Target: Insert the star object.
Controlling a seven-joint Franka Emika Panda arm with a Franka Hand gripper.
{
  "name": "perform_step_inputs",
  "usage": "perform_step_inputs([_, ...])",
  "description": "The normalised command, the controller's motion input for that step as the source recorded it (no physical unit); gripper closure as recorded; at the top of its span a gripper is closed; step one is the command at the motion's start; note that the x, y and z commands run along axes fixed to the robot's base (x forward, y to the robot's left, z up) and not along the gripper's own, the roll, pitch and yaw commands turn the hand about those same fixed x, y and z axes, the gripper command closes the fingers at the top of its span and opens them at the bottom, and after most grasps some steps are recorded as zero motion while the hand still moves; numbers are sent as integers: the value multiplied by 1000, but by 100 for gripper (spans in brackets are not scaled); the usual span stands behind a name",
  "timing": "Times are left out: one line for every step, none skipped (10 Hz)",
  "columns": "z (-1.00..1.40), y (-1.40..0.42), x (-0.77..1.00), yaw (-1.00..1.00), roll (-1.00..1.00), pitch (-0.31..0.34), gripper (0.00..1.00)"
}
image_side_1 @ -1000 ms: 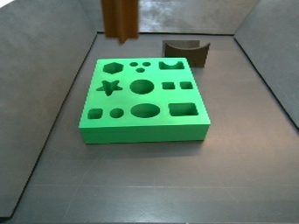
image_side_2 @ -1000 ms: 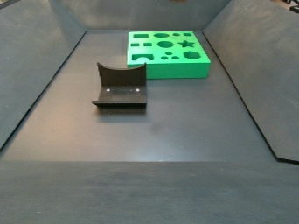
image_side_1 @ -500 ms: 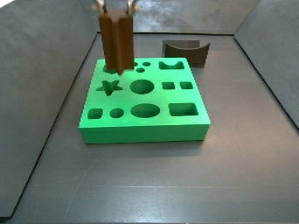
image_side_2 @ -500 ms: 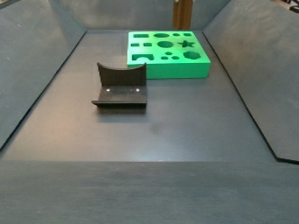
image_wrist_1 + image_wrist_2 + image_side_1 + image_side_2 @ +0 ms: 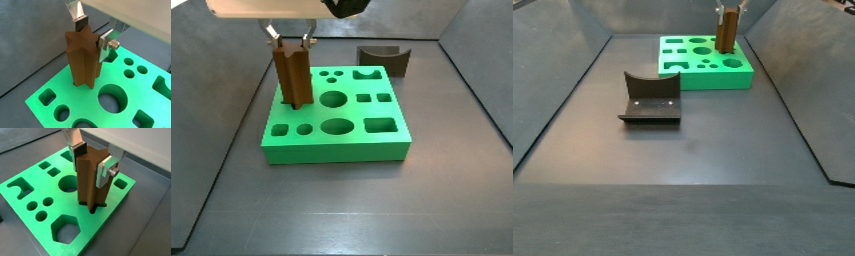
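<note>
Going left to right in a side view: the hand (image 5: 290, 42) is gripping the top of the star object (image 5: 294, 75), fingers (image 5: 81, 23) clamped on opposite ridges, w/ the prism standing upright over the left part of the green block (image 5: 338, 140). Right of it are the round and square cutouts, then the fixture (image 5: 385, 58) behind the block's far right corner, on the dark surface (image 5: 372, 210).

What has changed: 1 s ago the prism was hanging high, behind the block's back edge; 0.5 s ago it was over the block; now its lower end is sitting at the star cutout, which no longer shows. Both wrist views show the base meeting the block's top face, w/ only slivers of the hole around it (image 5: 91, 206). Judging by that, insertion is starting, but most of the prism is above the block, so it's not seated yet.

No brands, labels or writing readable anywhere.
</note>
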Motion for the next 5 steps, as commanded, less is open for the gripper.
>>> perform_step_inputs([-297, 46, -11, 180, 0, -11, 100])
perform_step_inputs([-297, 77, -169, 206, 29, -50, 100])
perform_step_inputs([-260, 37, -200, 223, 24, -64, 100])
perform_step_inputs([-206, 49, -163, 214, 36, -46, 100])
perform_step_inputs([-143, 51, -137, 203, 70, -19, 100])
